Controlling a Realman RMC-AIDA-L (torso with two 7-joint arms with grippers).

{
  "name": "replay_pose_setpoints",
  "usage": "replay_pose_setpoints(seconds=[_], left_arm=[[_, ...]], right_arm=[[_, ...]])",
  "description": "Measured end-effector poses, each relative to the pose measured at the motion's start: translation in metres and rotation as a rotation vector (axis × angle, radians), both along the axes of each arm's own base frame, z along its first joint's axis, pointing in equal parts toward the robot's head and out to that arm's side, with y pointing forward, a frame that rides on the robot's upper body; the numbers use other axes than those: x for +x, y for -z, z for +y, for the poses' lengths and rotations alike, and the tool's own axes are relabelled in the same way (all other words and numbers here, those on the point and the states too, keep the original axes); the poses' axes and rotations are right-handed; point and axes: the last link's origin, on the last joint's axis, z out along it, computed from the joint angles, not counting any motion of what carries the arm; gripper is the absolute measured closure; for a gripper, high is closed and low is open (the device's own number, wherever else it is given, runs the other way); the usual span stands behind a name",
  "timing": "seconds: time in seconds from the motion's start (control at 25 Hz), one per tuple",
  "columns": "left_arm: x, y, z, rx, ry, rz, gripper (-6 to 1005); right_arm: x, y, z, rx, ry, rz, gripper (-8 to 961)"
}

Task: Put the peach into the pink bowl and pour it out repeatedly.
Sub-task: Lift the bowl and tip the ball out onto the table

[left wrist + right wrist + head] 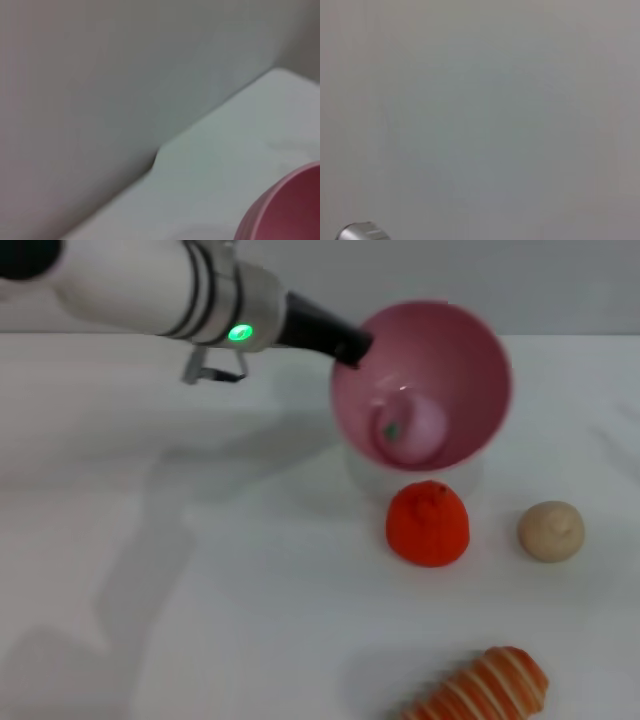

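The round, glossy pink plastic bowl (425,380) hangs tilted above the white table (200,590), its mouth turned toward the camera, likely so its load can roll out. The left gripper (352,346) clamps its rim; the small pale-pink peach (408,430) lies inside, below that grip. The right gripper is out of sight.

surface: white table (200,590) | behind: plain grey wall (560,280) | light: soft, even
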Motion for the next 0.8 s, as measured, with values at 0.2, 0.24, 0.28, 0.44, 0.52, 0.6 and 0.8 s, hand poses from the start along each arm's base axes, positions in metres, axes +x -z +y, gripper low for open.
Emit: replay_pose_setpoints(seconds=[0.2,0.24,0.28,0.44,0.52,0.6,0.8], left_arm=[[0.024,0.025,0.006,0.110,0.199,-0.066,942],[0.024,0.025,0.006,0.110,0.199,-0.066,942],[0.029,0.041,0.001,0.255,0.309,-0.123,942],[0.025,0.063,-0.016,0.413,0.455,-0.131,942],[0.022,0.066,-0.020,0.442,0.492,-0.119,942],[0.017,0.069,-0.023,0.463,0.508,-0.107,942],[0.004,0.068,-0.022,0.508,0.506,-0.092,941]], right_arm=[[0.015,-0.003,-0.018,0.079,0.005,0.079,294],[0.015,-0.003,-0.018,0.079,0.005,0.079,295],[0.016,-0.005,-0.023,0.091,-0.009,0.096,296],[0.012,-0.016,-0.046,0.153,-0.103,0.156,300],[0.011,-0.021,-0.057,0.199,-0.149,0.194,302],[0.012,-0.026,-0.070,0.276,-0.193,0.245,303],[0.016,-0.030,-0.079,0.337,-0.210,0.267,308]])
